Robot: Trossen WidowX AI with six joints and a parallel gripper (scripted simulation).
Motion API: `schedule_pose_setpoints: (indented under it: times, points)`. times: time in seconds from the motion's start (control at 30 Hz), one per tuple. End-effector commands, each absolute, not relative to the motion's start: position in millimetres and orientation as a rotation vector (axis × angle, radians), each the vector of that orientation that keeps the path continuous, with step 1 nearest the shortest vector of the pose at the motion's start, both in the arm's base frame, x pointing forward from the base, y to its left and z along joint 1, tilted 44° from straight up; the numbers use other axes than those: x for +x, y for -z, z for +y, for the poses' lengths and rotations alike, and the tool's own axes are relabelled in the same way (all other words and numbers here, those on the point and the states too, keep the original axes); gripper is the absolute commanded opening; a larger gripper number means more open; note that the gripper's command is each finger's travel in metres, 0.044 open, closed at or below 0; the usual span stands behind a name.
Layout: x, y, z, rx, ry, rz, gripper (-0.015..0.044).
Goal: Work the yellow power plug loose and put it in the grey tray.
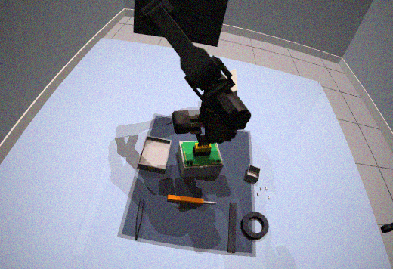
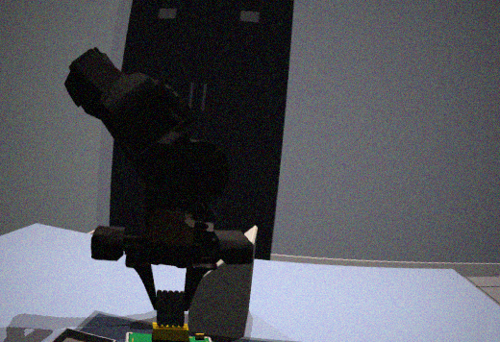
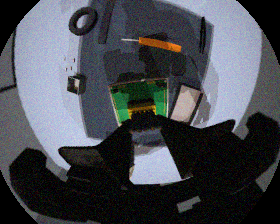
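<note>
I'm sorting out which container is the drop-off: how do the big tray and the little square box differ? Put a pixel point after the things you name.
The grey tray (image 1: pixel 143 154) (image 3: pixel 199 103) is wide and shallow; the small square box (image 1: pixel 247 177) (image 3: pixel 76 91) is far smaller. The tray lies just beside the circuit board, while the box sits farther away, on the board's opposite side. Both are open-topped.

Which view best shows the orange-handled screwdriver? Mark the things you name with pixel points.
The top view: the orange-handled screwdriver (image 1: pixel 185 199) (image 3: pixel 160 44) lies there unobstructed, handle and metal shaft distinct. The wrist view shows it whole but smaller; the exterior view doesn't show it.
</note>
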State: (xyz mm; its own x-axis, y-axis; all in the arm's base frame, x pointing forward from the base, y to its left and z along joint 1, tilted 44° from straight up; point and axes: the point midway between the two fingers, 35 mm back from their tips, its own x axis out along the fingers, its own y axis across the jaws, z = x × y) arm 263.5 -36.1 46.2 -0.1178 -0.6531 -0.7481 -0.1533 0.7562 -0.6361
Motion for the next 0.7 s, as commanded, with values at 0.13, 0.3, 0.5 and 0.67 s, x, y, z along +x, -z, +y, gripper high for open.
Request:
schedule_pose_setpoints:
  times: [0.13, 0.3, 0.5, 0.67]
  points:
    - [266, -57, -34, -0.602, 0.432, 1.659, 0.0000]
    - [264, -49, -25, -0.718, 0.530, 1.623, 0.0000]
    - [263, -44, -18, -0.807, 0.607, 1.592, 0.0000]
    - [264, -49, -21, -0.750, 0.558, 1.612, 0.0000]
